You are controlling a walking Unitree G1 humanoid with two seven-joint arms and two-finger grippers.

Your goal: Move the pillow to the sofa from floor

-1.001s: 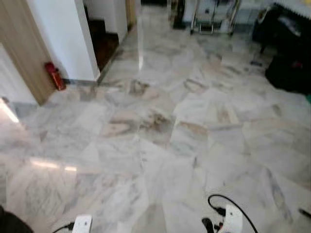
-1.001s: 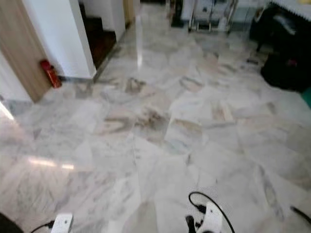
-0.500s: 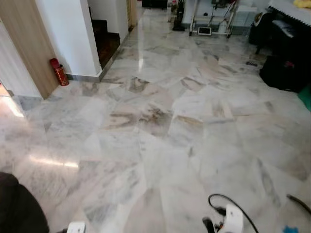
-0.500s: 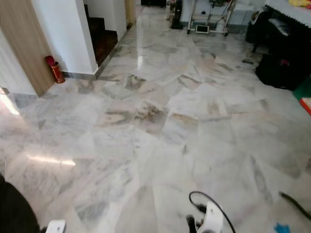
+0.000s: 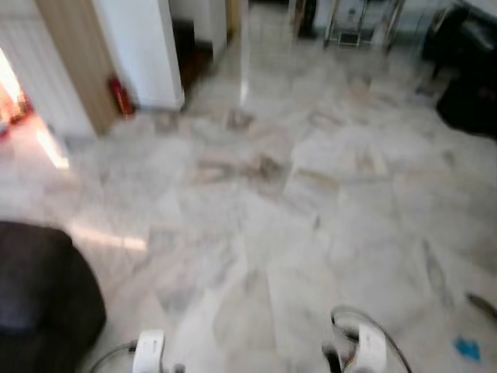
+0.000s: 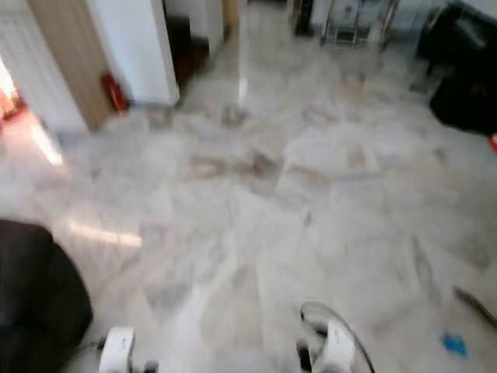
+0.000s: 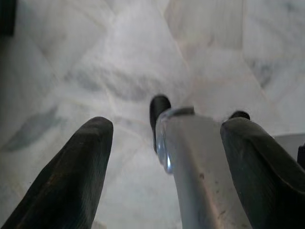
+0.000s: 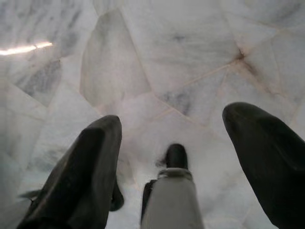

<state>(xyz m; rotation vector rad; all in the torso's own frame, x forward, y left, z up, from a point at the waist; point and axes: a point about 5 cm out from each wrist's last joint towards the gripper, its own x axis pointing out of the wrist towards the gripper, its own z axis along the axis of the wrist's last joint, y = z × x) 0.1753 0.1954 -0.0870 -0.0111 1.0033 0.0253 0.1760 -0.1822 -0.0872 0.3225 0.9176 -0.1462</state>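
A dark, rounded, upholstered mass [image 5: 39, 303] sits at the lower left of the blurred eye views; I cannot tell whether it is a sofa or a pillow. Both arms hang low, with their white wrists at the bottom edge: the left [image 5: 149, 351] and the right [image 5: 369, 350]. In the left wrist view my left gripper [image 7: 169, 125] is open over bare marble floor, with nothing between its fingers [image 7: 81, 162]. My right gripper [image 8: 174, 117] is open in the same way above the floor, its fingers [image 8: 86, 167] wide apart.
Marble floor [image 5: 295, 194] stretches ahead. A red fire extinguisher [image 5: 119, 95] stands by a wooden panel [image 5: 74, 54] and a white wall corner [image 5: 144, 47]. Black furniture [image 5: 470, 85] lies at the right. A blue scrap [image 5: 467, 348] and a dark object [image 5: 483, 305] lie on the floor at the lower right.
The whole picture has shifted and blurred, so the camera moved. The dark mass at the lower left fills more of the view than before. Both arms still hang low.
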